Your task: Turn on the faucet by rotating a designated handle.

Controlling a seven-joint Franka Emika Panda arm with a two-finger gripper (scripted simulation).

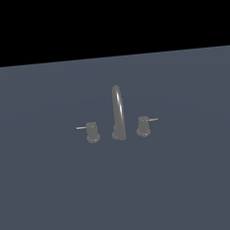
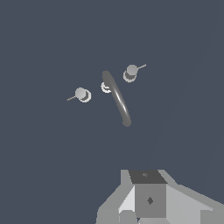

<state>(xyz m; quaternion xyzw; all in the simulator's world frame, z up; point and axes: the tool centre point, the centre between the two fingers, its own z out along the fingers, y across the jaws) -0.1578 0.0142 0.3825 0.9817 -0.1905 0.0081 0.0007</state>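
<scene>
Faucet (image 1: 117, 111): one arched spout, two knobs; handle (image 1: 144, 125) points right. End effector (image 2: 146, 199) high above, fingers' state unclear. No writing.

I count one faucet (image 1: 118, 114) on my screens, made of three pieces: one tall arched spout (image 2: 117, 98) and two stubby knobs. One is the handle (image 1: 144, 125) with its rod pointing to the exterior view's right; the other is its twin knob (image 1: 92, 132). One gripper (image 2: 146, 199) shows.
</scene>
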